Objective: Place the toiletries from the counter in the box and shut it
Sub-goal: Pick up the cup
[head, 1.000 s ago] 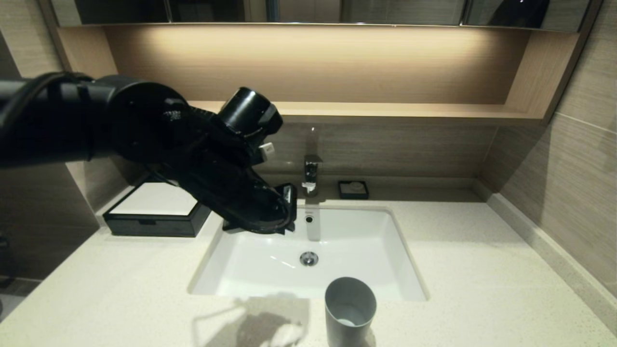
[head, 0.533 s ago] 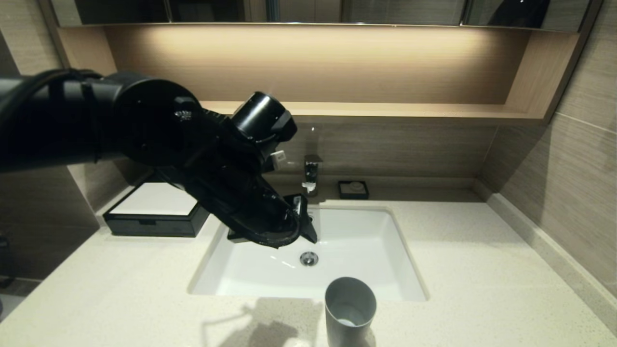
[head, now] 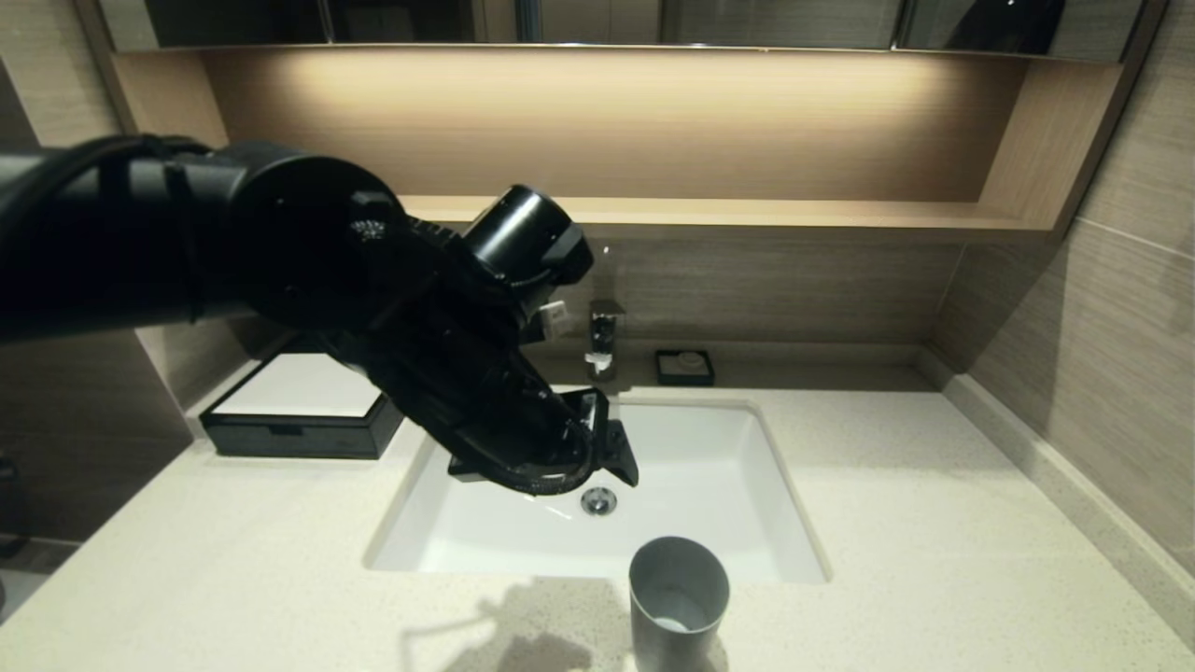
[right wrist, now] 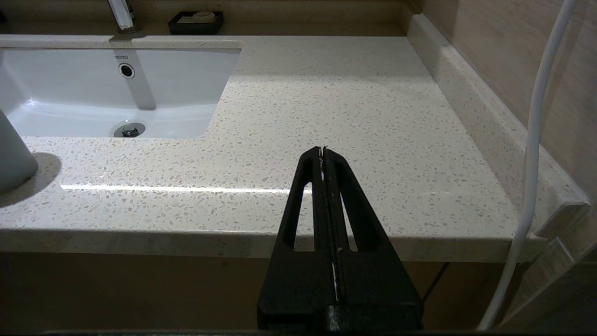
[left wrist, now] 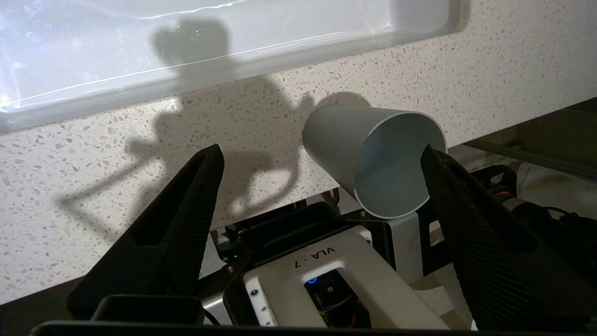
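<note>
Your box (head: 297, 408) sits shut at the table's (head: 934, 560) back left corner, left of the basin (head: 709, 485), your left claw (left wrist: 322, 154) hangs wide and empty above the basin near the grey cup (head: 679, 602), and your right claw (right wrist: 323, 154) is pressed closed at the front edge.

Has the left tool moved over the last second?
Yes. In the head view the left tool has travelled rightward and toward the robot, from beside the faucet to over the basin's drain.

Heads up: your left arm (head: 280, 271) hides the box's (head: 289, 411) right rear corner, and the cup's (head: 679, 607) base is cut off by the pic edge.
</note>
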`<state>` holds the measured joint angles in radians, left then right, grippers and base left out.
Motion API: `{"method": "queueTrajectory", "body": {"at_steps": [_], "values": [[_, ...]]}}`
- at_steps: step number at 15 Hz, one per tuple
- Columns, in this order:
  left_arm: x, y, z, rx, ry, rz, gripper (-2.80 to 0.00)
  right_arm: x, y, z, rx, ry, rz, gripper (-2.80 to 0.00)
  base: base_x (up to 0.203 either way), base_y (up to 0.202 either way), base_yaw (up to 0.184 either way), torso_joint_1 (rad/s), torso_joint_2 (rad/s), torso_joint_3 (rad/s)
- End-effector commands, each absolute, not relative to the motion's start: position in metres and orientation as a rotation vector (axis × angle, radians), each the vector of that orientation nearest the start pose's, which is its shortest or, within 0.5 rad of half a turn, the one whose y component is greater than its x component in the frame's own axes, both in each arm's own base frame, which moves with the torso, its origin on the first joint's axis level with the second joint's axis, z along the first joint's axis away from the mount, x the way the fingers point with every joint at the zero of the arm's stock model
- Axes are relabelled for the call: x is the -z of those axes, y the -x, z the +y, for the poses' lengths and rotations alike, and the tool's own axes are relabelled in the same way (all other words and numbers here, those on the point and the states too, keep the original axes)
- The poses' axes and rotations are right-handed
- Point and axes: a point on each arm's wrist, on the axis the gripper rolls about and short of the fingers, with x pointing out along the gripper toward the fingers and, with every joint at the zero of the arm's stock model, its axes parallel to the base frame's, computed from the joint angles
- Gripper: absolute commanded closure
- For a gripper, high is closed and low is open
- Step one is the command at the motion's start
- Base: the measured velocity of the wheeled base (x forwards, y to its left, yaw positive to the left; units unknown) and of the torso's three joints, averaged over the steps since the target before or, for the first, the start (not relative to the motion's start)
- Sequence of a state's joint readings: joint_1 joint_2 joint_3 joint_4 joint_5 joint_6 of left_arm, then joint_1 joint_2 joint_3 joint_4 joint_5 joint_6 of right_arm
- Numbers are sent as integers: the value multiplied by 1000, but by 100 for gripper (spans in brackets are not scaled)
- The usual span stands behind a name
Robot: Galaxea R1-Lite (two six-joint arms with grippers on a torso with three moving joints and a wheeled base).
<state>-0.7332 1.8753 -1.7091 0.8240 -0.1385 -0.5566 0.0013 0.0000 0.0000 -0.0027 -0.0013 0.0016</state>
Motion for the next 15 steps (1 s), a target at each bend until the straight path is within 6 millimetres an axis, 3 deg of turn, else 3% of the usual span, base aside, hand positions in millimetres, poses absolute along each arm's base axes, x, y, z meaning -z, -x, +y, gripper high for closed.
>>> {"method": "queueTrajectory", "body": {"at_steps": [1,15], "values": [[-245,-241,-227,504,176,1164,-280,-75,23,0,0,-2,-3,0,0,0,0,0,0,0],[-232,-242,-231,466,137,1218,-280,-75,23,0,0,-2,-2,0,0,0,0,0,0,0]]}}
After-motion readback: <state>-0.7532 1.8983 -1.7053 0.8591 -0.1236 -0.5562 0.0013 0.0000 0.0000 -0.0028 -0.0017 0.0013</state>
